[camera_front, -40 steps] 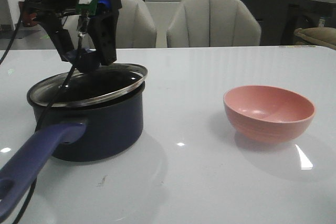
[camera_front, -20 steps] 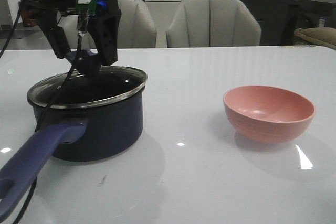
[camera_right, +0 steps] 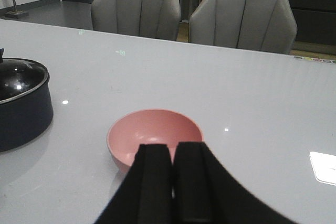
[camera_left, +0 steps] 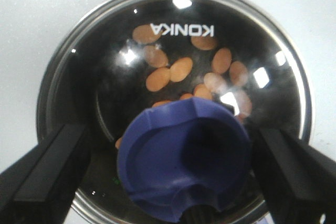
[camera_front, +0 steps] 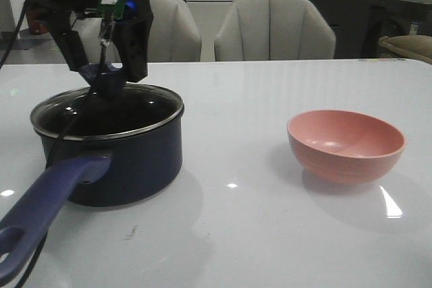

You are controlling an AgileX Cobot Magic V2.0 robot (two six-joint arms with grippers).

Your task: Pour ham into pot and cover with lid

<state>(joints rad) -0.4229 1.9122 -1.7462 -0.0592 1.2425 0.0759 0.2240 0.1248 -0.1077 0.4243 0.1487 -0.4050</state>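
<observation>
The navy pot (camera_front: 128, 160) with its long purple-blue handle (camera_front: 47, 200) stands at the left of the table. The glass lid (camera_front: 135, 109) lies level on its rim. My left gripper (camera_front: 102, 59) hangs over the blue knob (camera_front: 101, 77), open, with a finger on each side and a gap to each. In the left wrist view the knob (camera_left: 184, 161) sits between my spread fingers (camera_left: 47, 174), and the ham slices (camera_left: 181, 69) show through the lid inside the pot. My right gripper (camera_right: 172, 148) is shut and empty, close to the pink bowl (camera_right: 155, 132).
The pink bowl (camera_front: 345, 143) stands empty at the right of the table. Two grey chairs (camera_front: 273, 28) stand behind the far edge. The pot (camera_right: 21, 114) with its lid also shows in the right wrist view.
The lid, tilted on the pot one second ago, now lies flat on the rim. My left gripper's jaws have spread away from the knob.
</observation>
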